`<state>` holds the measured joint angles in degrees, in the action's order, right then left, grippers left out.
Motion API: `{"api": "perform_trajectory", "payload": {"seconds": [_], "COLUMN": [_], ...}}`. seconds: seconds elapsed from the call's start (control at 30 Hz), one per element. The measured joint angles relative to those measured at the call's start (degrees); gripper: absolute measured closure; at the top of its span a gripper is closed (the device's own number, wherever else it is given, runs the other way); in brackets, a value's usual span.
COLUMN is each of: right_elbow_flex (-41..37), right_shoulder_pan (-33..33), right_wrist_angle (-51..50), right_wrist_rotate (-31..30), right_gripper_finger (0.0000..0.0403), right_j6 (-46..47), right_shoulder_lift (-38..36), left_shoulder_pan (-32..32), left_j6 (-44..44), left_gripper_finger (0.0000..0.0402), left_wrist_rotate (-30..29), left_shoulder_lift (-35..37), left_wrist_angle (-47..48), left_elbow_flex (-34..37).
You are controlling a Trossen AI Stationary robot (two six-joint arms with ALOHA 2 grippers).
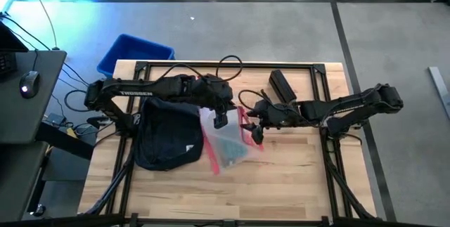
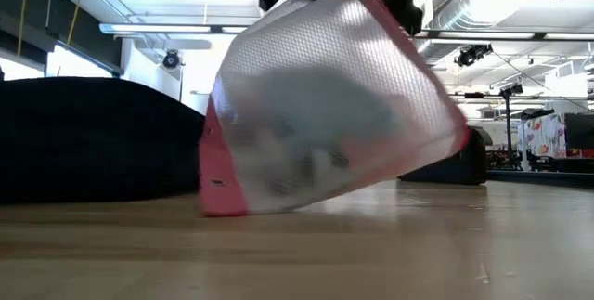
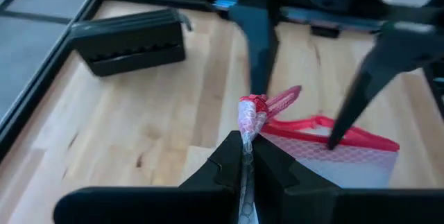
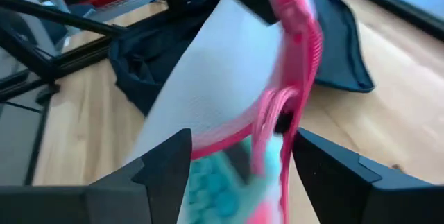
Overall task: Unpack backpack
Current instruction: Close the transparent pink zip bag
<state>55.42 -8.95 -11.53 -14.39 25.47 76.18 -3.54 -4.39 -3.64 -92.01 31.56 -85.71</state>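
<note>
i see grey concrete floor (image 1: 225, 16) around my wooden table (image 1: 295, 178), a dark desk (image 1: 24, 93) at left, ceiling lights (image 2: 153, 29) overhead.

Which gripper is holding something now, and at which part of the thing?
The left gripper pinches the mesh pouch at its red-trimmed upper edge. The right gripper is open beside it, holding nothing.

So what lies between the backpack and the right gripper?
In the high view, the mesh pouch, pinched by the left gripper, lies between the backpack and the open right gripper.
</note>
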Motion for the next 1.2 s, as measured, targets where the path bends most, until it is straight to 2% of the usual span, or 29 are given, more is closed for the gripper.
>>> {"api": "perform_trajectory", "payload": {"seconds": [0.13,0.3,0.43,0.73,0.83,1.0,1.03,1.2], "right_elbow_flex": [0.0,0.0,0.0,0.0,0.0,0.0,0.0,0.0], "right_shoulder_pan": [-0.7,-2.4,-5.2,-6.7,-6.0,-6.1,-6.1,-6.1], "right_wrist_angle": [-4.5,-16.6,-23.6,-17.9,-16.9,-17.7,-18.4,-29.6], "right_wrist_rotate": [2.7,8.4,6.7,6.9,9.5,11.9,11.9,6.6], "right_gripper_finger": [0.0182,0.0191,0.0192,0.0199,0.0237,0.0370,0.0386,0.0401], "right_j6": [0.0,0.0,-1.7,-7.5,-7.4,-6.3,-6.1,-2.9], "right_shoulder_lift": [-1.2,-2.0,0.2,10.0,13.9,15.5,15.0,5.8], "left_shoulder_pan": [-0.2,-0.2,-0.2,-0.1,-0.1,0.0,0.0,0.5], "left_j6": [0.0,0.0,0.0,0.1,0.1,0.1,0.1,0.5], "left_gripper_finger": [0.0401,0.0401,0.0401,0.0401,0.0401,0.0402,0.0402,0.0402], "left_wrist_rotate": [-1.4,-1.6,-1.6,-1.6,-1.6,-2.1,-2.6,-5.8], "left_shoulder_lift": [0.0,0.0,0.0,0.0,0.0,0.2,0.4,2.4], "left_wrist_angle": [1.8,2.0,2.0,1.9,1.9,2.0,2.1,2.2], "left_elbow_flex": [0.0,0.0,0.0,0.0,0.0,0.0,0.0,0.0]}}
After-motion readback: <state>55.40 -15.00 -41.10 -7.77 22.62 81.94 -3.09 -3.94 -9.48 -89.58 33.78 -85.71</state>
